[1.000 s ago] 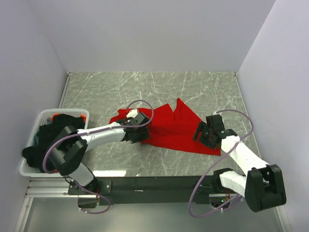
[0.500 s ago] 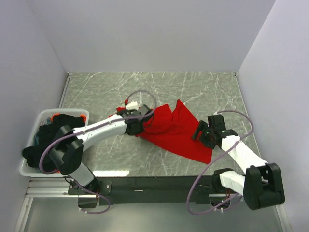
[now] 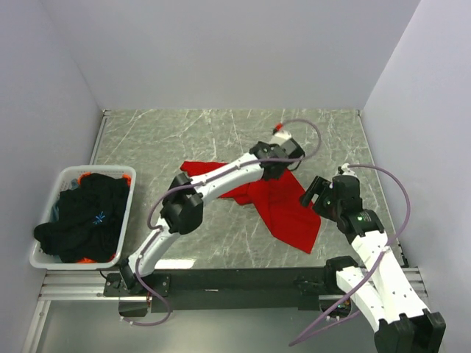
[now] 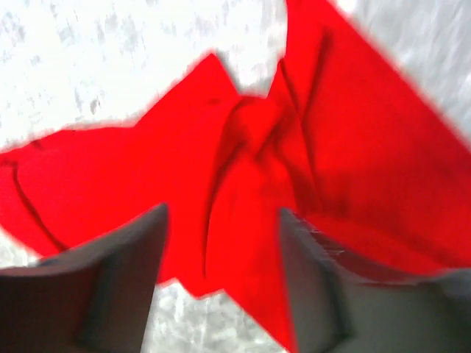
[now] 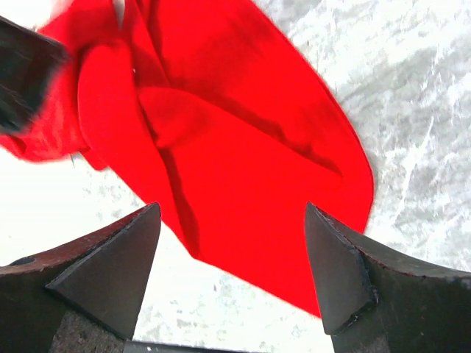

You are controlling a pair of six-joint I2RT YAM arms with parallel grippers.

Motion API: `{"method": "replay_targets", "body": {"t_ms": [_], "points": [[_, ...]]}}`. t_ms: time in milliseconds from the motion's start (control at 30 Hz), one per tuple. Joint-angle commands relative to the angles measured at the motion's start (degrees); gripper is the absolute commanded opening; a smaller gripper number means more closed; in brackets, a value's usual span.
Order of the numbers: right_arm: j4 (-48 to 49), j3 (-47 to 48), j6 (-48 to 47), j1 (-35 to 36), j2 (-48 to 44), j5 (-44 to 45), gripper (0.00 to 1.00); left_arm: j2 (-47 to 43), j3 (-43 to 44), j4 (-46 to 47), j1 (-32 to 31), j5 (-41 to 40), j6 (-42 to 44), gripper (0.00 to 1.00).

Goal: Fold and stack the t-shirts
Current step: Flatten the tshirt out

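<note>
The red t-shirt (image 3: 283, 209) lies bunched on the marble table (image 3: 184, 140), right of centre, with twisted folds through its middle and a flat flap trailing nearward. The left arm hides part of it. The left gripper (image 4: 221, 220) hangs above with its fingers spread wide and empty, and that view is blurred. The right gripper (image 5: 232, 213), open wider, hovers at the shirt's right edge. Black t-shirts (image 3: 85, 213) fill the white basket (image 3: 70, 174) at left.

Your table (image 3: 184, 140), loose t-shirt (image 3: 283, 209) at its middle, left gripper (image 3: 275, 169) above the shirt's far edge, right gripper (image 3: 315, 193) just right of it, basket (image 3: 70, 174) at your near left, heaped t-shirts (image 3: 85, 217) inside.
</note>
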Motion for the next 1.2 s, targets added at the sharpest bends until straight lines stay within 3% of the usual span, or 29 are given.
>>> {"method": "replay_targets", "body": {"t_ms": [0, 67, 167, 233, 367, 533, 833, 1167], "points": [[-2.61, 1.78, -1.97, -0.18, -1.30, -1.53, 0.85, -8.90, -4.32, 2.41, -0.22, -1.63, 0.67, 0.70], [-2.35, 1.69, -1.88, -0.09, -1.30, -2.67, 0.85, -17.49, -16.36, 4.55, 0.57, -1.20, -3.36, 0.81], [-0.94, 1.25, -2.67, -0.09, 0.01, -5.22, 0.84, -28.39, -30.86, 6.22, 2.32, 1.69, -15.56, 0.82], [0.72, 0.90, -3.46, 0.25, 1.67, -7.33, 0.82, -33.51, -41.56, 10.77, 3.11, 3.72, -18.22, 0.82], [3.19, 0.54, -2.94, 2.80, 4.41, -8.05, 0.80, -44.84, -55.31, 18.59, 5.40, 10.57, -25.86, 0.77], [6.26, 0.63, -1.10, 5.61, 8.44, -7.69, 0.79, -50.58, -68.58, 27.31, 12.06, 18.12, -31.76, 0.78], [10.13, -1.30, 0.23, 11.24, 13.81, -5.76, 0.79, -49.80, -76.86, 37.25, 19.64, 21.82, -40.37, 0.76], [12.07, -2.36, -0.04, 11.95, 18.47, -6.90, 0.78, -41.54, -76.78, 43.14, 20.35, 25.44, -45.30, 0.72]]}}
